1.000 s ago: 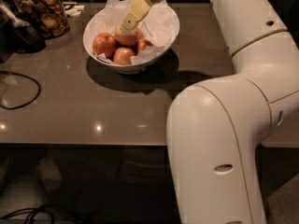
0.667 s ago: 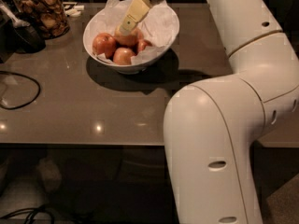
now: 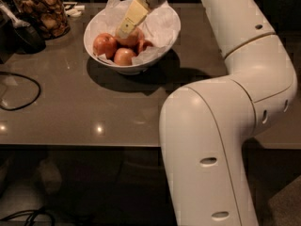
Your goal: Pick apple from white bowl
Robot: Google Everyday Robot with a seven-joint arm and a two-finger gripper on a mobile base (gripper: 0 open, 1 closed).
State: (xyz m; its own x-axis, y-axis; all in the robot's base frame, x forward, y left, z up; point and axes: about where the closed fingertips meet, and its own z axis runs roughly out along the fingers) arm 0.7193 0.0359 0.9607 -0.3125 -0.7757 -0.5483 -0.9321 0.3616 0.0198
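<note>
The white bowl (image 3: pixel 162 44) stands on the dark table at the back, lined with crumpled white paper. Several apples lie in it. The largest, pale yellow-orange apple (image 3: pixel 133 39) sits in the middle, partly hidden behind my gripper. Smaller, redder apples lie at the left (image 3: pixel 104 44), front (image 3: pixel 124 57) and right (image 3: pixel 145 45). My gripper (image 3: pixel 123 31) reaches down into the bowl from above, its pale yellow tip right at the large apple's top.
A glass jar of brown snacks (image 3: pixel 43 14) stands at the back left beside a dark object (image 3: pixel 19 32). A black cable (image 3: pixel 23 102) loops on the table's left. My arm's large white elbow (image 3: pixel 211 140) fills the right foreground, over the table's front edge.
The gripper stays in the bowl, its tip slightly lower against the apples. The arm's elbow has shifted a little to the left.
</note>
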